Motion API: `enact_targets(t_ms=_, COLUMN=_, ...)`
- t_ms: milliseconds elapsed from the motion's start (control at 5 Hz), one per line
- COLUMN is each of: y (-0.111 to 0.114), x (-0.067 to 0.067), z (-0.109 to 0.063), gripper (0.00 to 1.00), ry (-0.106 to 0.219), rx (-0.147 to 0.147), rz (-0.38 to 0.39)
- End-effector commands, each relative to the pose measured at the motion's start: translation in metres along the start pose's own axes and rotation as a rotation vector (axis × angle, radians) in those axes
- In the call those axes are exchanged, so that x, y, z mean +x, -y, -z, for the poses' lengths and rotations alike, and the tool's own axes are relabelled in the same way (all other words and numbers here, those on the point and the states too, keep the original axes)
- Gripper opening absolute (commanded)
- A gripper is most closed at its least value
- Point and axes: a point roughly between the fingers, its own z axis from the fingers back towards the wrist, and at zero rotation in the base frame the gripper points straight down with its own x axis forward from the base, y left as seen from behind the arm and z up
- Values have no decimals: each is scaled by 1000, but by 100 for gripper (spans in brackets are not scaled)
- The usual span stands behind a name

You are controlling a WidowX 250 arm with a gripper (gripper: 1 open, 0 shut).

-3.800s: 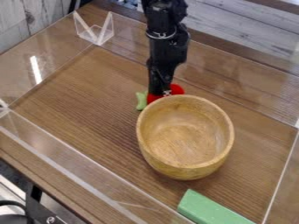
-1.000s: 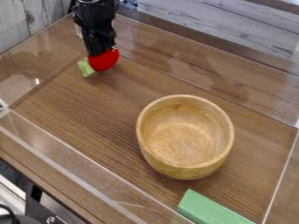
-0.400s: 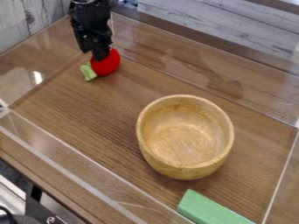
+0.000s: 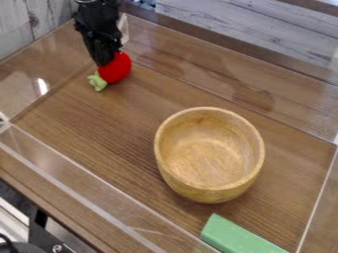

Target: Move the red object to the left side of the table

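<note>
**Red toy at the far left part of the table, my jaws nearly closed just beside it**

My gripper points straight down over the far left part of the table. The fingers are black and narrow, and they stand very near to each other; I would say the jaws are closed or almost closed. I cannot see anything between them.

The red object lies on the wood, at about 4 o'clock from my fingertips and just beside them. It seems to touch the lower part of my fingers on its left side, but I cannot tell this for sure because the fingers hide that edge. Its small light-green leafy end points toward 7 o'clock, low on the table surface. The toy rests on the table; it is not lifted.

The wooden bowl stands at about 5 o'clock from the red object, well apart from it, near the middle-right of the table. It is upright and I see nothing inside it.

A flat green block lies at 5 o'clock from the bowl, near the front edge, partly cut off by the frame.

Low clear acrylic walls border the table; the left wall is near to the red object, at its 9 o'clock side.
</note>
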Motion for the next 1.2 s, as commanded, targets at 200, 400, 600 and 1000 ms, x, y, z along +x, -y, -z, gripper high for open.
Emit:
enact_targets(t_ms=200, y=-15, x=7, z=-11, gripper=100, ry=43, rx=-30, rz=-47)
enact_targets(t_ms=400, y=-16, x=7, z=-9, gripper=0, ry=44, rx=-44, rz=-62)
enact_targets(t_ms=600, y=-17, x=7, z=-8, gripper=0, ry=46, rx=-52, rz=-78)
enact_targets(t_ms=1000, y=-20, x=5, z=-16, gripper=100, ry=60, rx=-81, rz=-104)
